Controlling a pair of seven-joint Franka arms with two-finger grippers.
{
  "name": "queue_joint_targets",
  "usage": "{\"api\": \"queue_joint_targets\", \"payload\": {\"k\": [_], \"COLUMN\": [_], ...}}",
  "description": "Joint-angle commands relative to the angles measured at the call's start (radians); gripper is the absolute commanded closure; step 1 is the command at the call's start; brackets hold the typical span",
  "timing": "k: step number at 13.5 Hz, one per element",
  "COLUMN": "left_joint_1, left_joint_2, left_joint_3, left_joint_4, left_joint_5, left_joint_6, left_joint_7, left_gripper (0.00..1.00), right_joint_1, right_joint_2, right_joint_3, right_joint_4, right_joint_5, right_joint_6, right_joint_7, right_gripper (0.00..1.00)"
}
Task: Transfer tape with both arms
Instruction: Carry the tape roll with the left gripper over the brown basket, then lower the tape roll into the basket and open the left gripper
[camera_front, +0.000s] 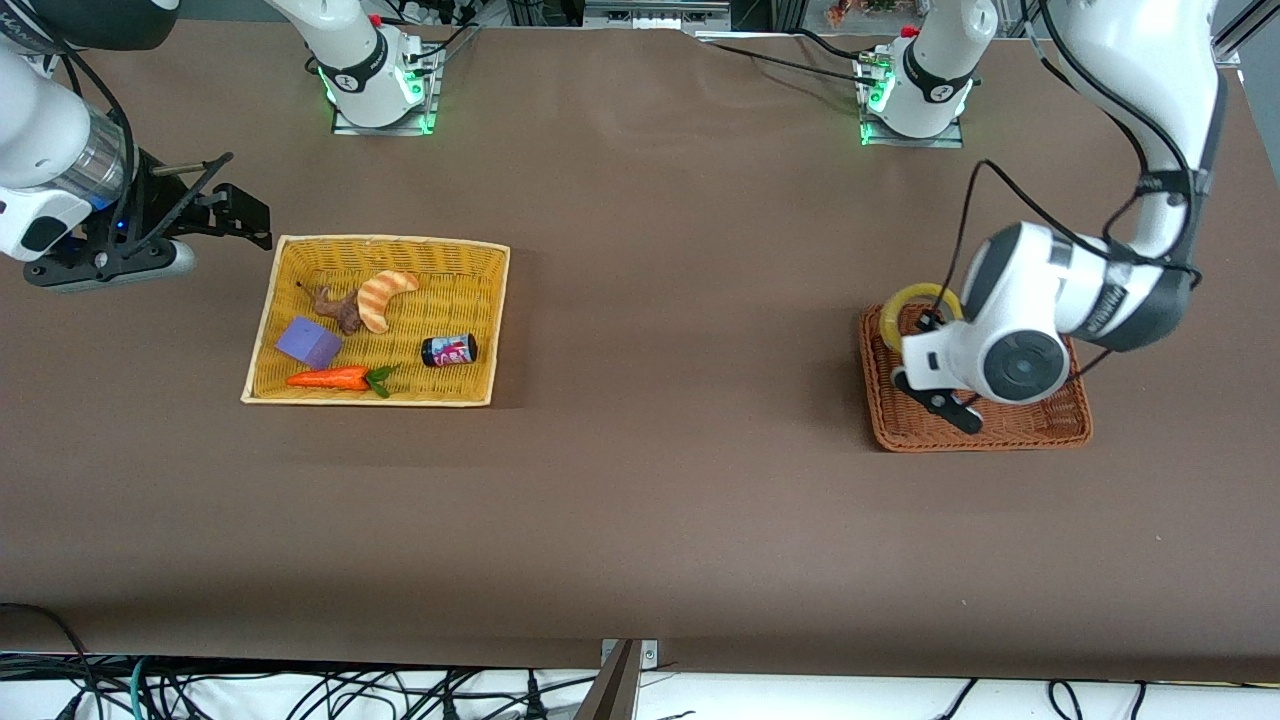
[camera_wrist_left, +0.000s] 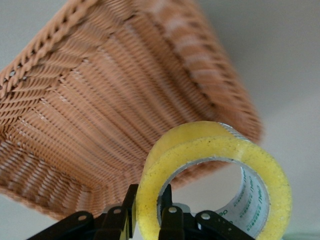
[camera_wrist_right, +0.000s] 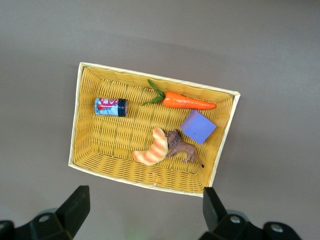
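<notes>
Here the tape (camera_front: 917, 302) is held roughly flat, raised over the brown wicker tray (camera_front: 1030, 425), at about 10 o'clock from the tray's middle in the front view. The left hand (camera_wrist_left: 148, 212) pinches the ring's wall, one finger inside the hole and one outside, closed tight on it; its arm bends down from the base and the wrist hangs over the tray. In the left wrist view the tray's woven floor and rim show past the roll.

The right hand (camera_wrist_right: 142, 212) hovers over bare tabletop (camera_front: 640, 500) at the right arm's end, beside the yellow basket (camera_front: 262, 330), its fingers spread wide and holding nothing.

The basket holds a striped croissant toy (camera_front: 385, 297) touching a brown animal figure (camera_front: 338, 308), a purple block (camera_front: 308, 343) at 8 o'clock from the figure, a carrot (camera_front: 335, 379) along the edge nearest the front camera, and a small can (camera_front: 449, 350) lying on its side.
</notes>
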Motion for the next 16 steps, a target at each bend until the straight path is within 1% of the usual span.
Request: {"api": "queue_joint_targets", "payload": {"k": [1, 3, 4, 5, 7, 8, 9, 10, 13, 14, 16], "left_joint_1": [0.025, 0.051, 0.053, 0.053, 0.067, 0.068, 0.064, 0.068, 0.056, 0.056, 0.056], "left_joint_2": [0.061, 0.083, 0.086, 0.100, 0.121, 0.123, 0.118, 0.109, 0.054, 0.036, -0.041], "left_joint_3": [-0.018, -0.016, -0.016, -0.016, -0.016, -0.016, -0.016, -0.021, -0.038, -0.067, -0.102], "left_joint_4": [-0.010, 0.002, 0.005, 0.005, 0.007, 0.007, 0.007, 0.007, 0.010, 0.012, 0.018], "left_joint_5": [0.041, 0.041, 0.041, 0.036, 0.041, 0.041, 0.041, 0.041, 0.030, 0.029, 0.027], "left_joint_6": [0.055, 0.056, 0.058, 0.071, 0.117, 0.118, 0.112, 0.102, 0.041, 0.029, -0.003], "left_joint_7": [-0.017, -0.031, -0.032, -0.038, -0.043, -0.045, -0.048, -0.036, -0.045, -0.051, -0.063], "left_gripper": [0.90, 0.90, 0.88, 0.82, 0.81, 0.65, 0.22, 0.00, 0.00, 0.00, 0.00], "right_joint_1": [-0.013, -0.013, -0.013, -0.013, -0.012, -0.012, -0.012, -0.013, -0.020, -0.020, -0.020], "right_joint_2": [-0.015, -0.016, -0.015, -0.013, -0.012, -0.012, -0.012, -0.012, -0.012, -0.005, -0.002], "right_joint_3": [0.006, 0.005, 0.005, 0.006, 0.008, 0.009, 0.009, 0.008, 0.006, 0.006, 0.006], "right_joint_4": [-0.019, -0.021, -0.021, -0.019, -0.019, -0.018, -0.013, -0.014, -0.013, -0.011, -0.010], "right_joint_5": [-0.009, -0.013, -0.013, -0.016, -0.018, -0.018, -0.018, -0.018, -0.018, -0.018, -0.012], "right_joint_6": [0.018, 0.016, 0.016, 0.021, 0.027, 0.031, 0.030, 0.028, 0.031, 0.030, 0.030], "right_joint_7": [-0.009, -0.010, -0.004, -0.001, 0.008, 0.008, 0.008, 0.008, 0.008, 0.010, 0.008], "right_gripper": [0.00, 0.00, 0.00, 0.00, 0.00, 0.00, 0.00, 0.00, 0.00, 0.00, 0.00]}}
